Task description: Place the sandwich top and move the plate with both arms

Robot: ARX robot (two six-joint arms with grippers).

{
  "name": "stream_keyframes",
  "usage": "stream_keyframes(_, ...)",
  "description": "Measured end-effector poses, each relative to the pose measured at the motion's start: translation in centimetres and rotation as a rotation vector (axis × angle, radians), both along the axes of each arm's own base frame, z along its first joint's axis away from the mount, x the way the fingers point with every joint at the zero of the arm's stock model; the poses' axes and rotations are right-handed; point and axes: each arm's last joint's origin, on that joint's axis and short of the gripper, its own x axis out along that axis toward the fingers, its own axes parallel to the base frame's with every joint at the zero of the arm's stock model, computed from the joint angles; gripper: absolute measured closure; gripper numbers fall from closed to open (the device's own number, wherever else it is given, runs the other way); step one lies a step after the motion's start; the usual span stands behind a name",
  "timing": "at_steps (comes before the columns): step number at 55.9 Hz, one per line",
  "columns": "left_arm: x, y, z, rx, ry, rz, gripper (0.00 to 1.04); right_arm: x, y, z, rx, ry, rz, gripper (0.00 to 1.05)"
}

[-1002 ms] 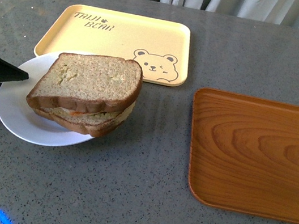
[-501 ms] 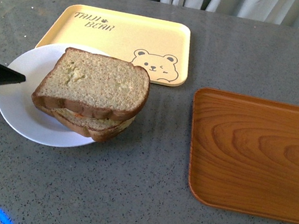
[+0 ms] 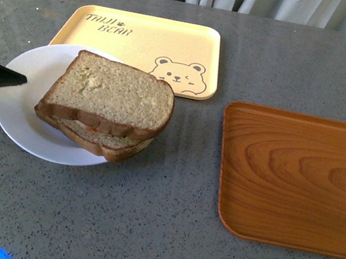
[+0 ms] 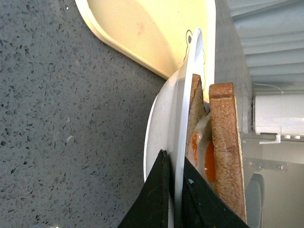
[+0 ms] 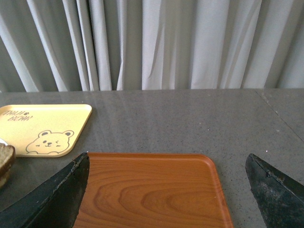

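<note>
The white plate (image 3: 19,114) carries the sandwich at the table's left. The sandwich top (image 3: 112,96), a plain brown slice, lies on the egg slice beneath it. My left gripper (image 3: 20,81) is shut on the plate's left rim. In the left wrist view its black fingers (image 4: 154,194) pinch the plate's rim (image 4: 183,109) on both faces, with the sandwich top (image 4: 227,142) and orange egg (image 4: 209,164) just beyond. The plate's far edge overlaps the yellow tray's near corner. My right gripper (image 5: 166,156) hangs open over the wooden tray, holding nothing.
A pale yellow bear tray (image 3: 148,42) sits behind the plate, also seen as the yellow tray (image 5: 42,126) from the right wrist. A brown wood-grain tray (image 3: 298,177) lies at the right. Grey curtains (image 5: 152,42) hang behind the table.
The plate with the sandwich has shifted up and back in the front view, covering more of the yellow tray's corner. The sandwich slants slightly more down to the right. The left gripper's tip has risen slightly.
</note>
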Motion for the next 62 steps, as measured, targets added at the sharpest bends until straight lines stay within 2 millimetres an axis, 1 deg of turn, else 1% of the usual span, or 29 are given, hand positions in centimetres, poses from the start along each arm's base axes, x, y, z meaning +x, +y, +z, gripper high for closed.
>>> stream_keyframes(15, -0.3, 0.1, 1.1, -0.04, -0.002, 0.028, 1.03, 0.0, 0.0, 0.0, 0.0, 0.0, 0.0, 0.09)
stream_keyframes(26, 0.0, -0.1, 1.7, -0.056, 0.001, 0.033, 1.03, 0.0, 0.0, 0.0, 0.0, 0.0, 0.0, 0.09)
stream_keyframes(37, 2.0, -0.8, 3.1, -0.05, -0.029, 0.014, 1.03, 0.0, 0.0, 0.0, 0.0, 0.0, 0.0, 0.09)
stream_keyframes(41, 3.5, -1.2, 4.0, -0.043, -0.056, -0.004, 1.03, 0.0, 0.0, 0.0, 0.0, 0.0, 0.0, 0.09)
stream_keyframes(44, 4.6, -1.6, 4.3, -0.04, -0.066, -0.015, 1.03, 0.0, 0.0, 0.0, 0.0, 0.0, 0.0, 0.09)
stream_keyframes(47, 5.4, -1.8, 4.3, -0.037, -0.064, -0.021, 1.03, 0.0, 0.0, 0.0, 0.0, 0.0, 0.0, 0.09)
stream_keyframes(62, 8.0, -2.7, 3.3, -0.035, -0.046, -0.044, 1.03, 0.0, 0.0, 0.0, 0.0, 0.0, 0.0, 0.09)
